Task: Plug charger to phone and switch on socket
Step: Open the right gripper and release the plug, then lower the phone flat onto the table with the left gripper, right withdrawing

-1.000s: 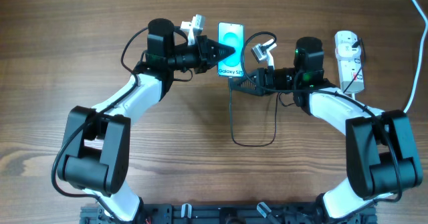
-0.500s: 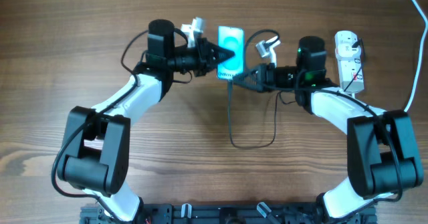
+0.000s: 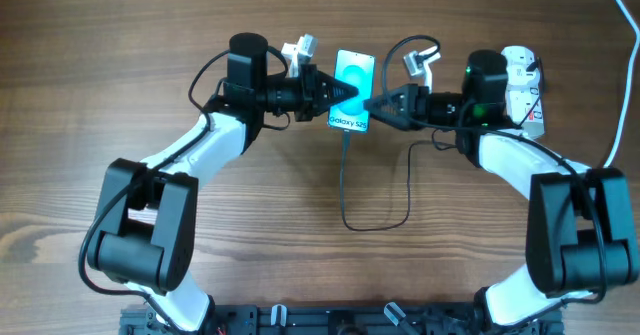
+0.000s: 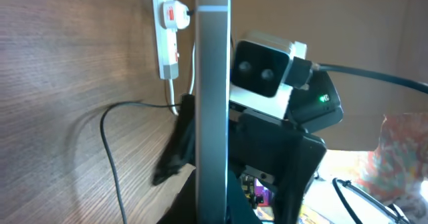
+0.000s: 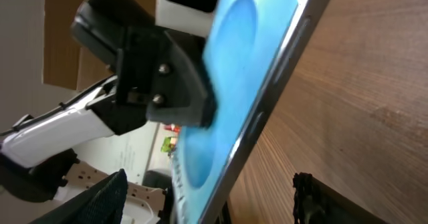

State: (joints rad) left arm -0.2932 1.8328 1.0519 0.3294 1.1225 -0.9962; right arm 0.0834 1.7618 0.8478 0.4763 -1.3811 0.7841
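Toward the middle of the wooden tabletop's (image 3: pixel 90 35) far edge, the left gripper (image 3: pixel 335 93) is clamped on the small flat turquoise-screened phone (image 3: pixel 353 75), holding it tilted off the wood. The right gripper (image 3: pixel 372 104) straddles the phone's other edge with its fingers apart. The thin black charger cable (image 3: pixel 343 180) reaches the phone's near end, though I can't tell if it's seated. If the phone shifts, I'd say the connector could pull loose. The white power-strip socket (image 3: pixel 527 105) lies by the far right corner.

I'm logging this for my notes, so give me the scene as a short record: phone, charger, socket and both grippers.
phone: held tilted, screen facing up
left gripper: clamped on the phone
right gripper: open at the phone's right edge
charger: end meets the phone's lower edge; seating unclear
socket: far right, untouched
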